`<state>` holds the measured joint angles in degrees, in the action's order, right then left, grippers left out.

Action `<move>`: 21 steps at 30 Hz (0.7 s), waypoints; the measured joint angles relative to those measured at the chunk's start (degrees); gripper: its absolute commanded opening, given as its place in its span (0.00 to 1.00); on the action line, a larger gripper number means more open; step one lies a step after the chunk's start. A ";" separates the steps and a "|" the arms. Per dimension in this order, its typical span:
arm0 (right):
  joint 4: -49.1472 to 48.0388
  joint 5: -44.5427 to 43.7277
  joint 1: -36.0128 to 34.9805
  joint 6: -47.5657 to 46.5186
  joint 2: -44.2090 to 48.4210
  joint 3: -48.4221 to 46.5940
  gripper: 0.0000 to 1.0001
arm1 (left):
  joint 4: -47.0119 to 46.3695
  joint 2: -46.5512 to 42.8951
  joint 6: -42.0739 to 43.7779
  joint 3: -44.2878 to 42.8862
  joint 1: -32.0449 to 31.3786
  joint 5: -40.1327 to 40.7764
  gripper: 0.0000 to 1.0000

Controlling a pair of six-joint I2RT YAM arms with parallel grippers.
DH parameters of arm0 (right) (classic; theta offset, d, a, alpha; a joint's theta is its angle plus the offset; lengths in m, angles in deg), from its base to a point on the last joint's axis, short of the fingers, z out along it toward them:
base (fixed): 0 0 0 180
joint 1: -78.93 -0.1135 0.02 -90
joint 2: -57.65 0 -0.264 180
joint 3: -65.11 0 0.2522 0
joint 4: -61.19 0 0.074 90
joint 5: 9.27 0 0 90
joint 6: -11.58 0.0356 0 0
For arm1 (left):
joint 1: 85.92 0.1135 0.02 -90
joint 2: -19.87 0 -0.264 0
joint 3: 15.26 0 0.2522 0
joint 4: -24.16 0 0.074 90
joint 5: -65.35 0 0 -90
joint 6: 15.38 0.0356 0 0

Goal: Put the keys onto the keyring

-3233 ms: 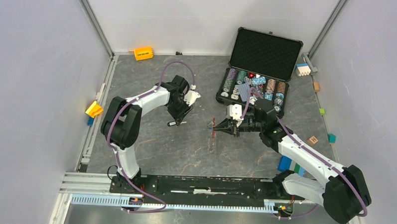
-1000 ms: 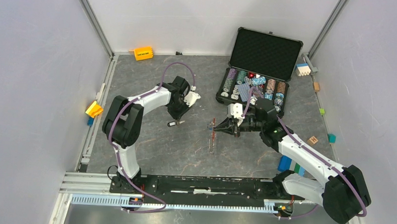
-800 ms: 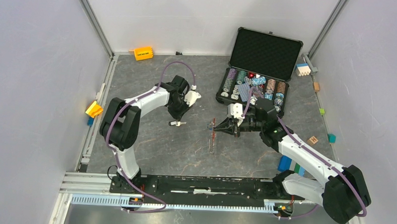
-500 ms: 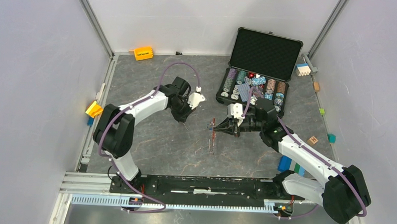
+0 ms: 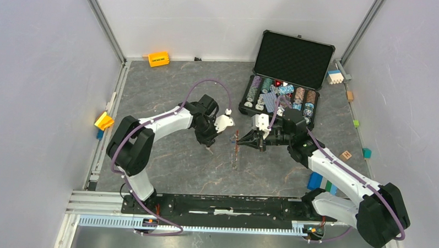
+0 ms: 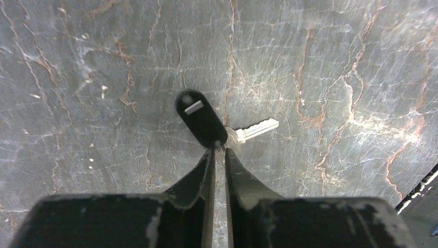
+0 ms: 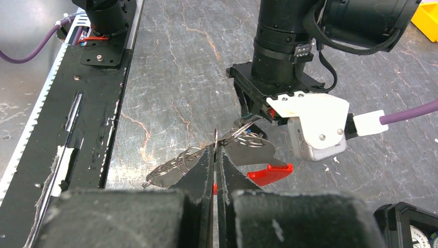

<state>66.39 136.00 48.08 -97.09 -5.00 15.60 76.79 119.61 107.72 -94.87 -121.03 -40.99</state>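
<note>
A silver key (image 6: 254,128) with a black oval head (image 6: 200,119) is held just above the stone tabletop. Its near end is gripped in the tips of my left gripper (image 6: 217,150), whose jaws stand a narrow slit apart with the table showing between them. In the top view my left gripper (image 5: 208,144) points down just left of the keyring (image 5: 235,153). My right gripper (image 7: 215,148) is shut on the keyring's thin wire loop (image 7: 215,135). The red fob (image 7: 269,173) and flat silver pieces (image 7: 170,173) hang from it. In the top view my right gripper (image 5: 240,139) holds it above the table.
An open black case (image 5: 288,60) of poker chips stands behind the right arm. An orange block (image 5: 158,58) lies at the back wall and a yellow one (image 5: 103,120) at the left rail. Small coloured blocks (image 5: 320,182) line the right side. The left gripper's body (image 7: 279,67) stands close to the left of the keyring.
My left arm has moved a little to the right with the key, closer to the keyring, and its jaws have closed on the key. The right arm has held still.
</note>
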 measured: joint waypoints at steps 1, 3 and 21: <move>0.00 0.00 0.00 0.00 0.00 0.00 0.00 | 0.00 0.00 0.04 0.35 0.00 0.26 0.24; 0.00 0.00 0.00 0.00 0.00 0.00 0.00 | 0.02 0.00 0.09 1.07 0.00 1.09 0.27; 0.00 0.02 0.22 0.00 0.00 0.00 0.00 | -0.07 -0.09 -2.64 2.08 0.00 2.78 0.50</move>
<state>66.39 136.02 48.30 -97.09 -5.00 15.60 76.72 119.52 105.08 -92.79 -121.03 -38.22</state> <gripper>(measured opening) 0.010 0.448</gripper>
